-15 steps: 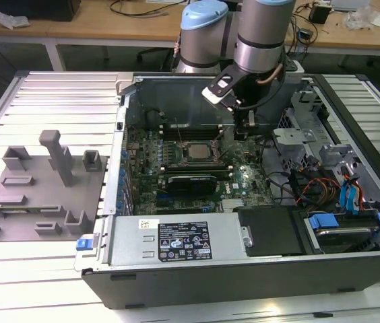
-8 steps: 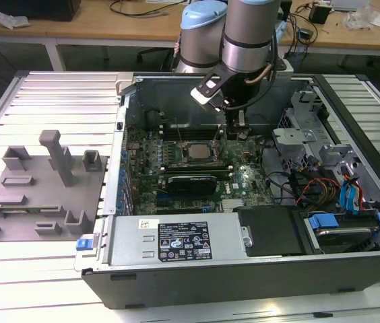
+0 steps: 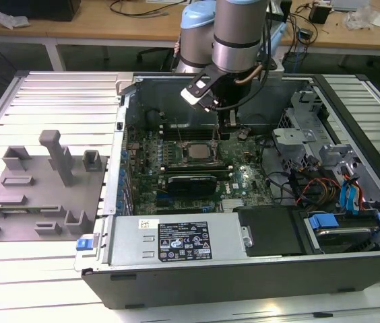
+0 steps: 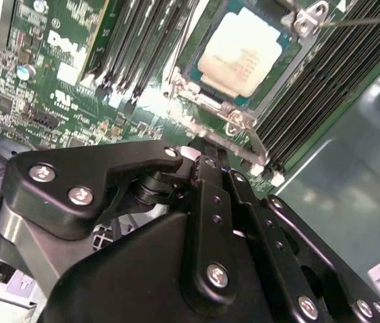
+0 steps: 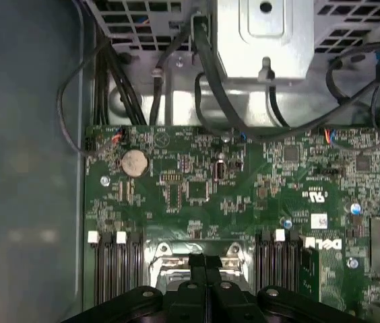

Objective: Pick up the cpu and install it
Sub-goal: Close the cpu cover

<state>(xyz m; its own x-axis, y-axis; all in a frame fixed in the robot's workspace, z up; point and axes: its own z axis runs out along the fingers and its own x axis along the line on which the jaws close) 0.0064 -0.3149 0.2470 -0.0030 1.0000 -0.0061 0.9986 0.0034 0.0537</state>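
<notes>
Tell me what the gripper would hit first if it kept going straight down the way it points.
The gripper would likely meet the edge of the metal socket frame around the seated cpu; depth is unclear.

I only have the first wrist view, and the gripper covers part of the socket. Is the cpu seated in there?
Observer: Yes. In the second wrist view the cpu lies flat in its socket, silver top up.
Operator: Where's the gripper?
Observer: In the exterior view the gripper hangs inside the computer case, to the exterior view's right of the cpu.
Operator: What's outside the case?
Observer: The grey holder plate lies beside it, on the exterior view's left.
</notes>
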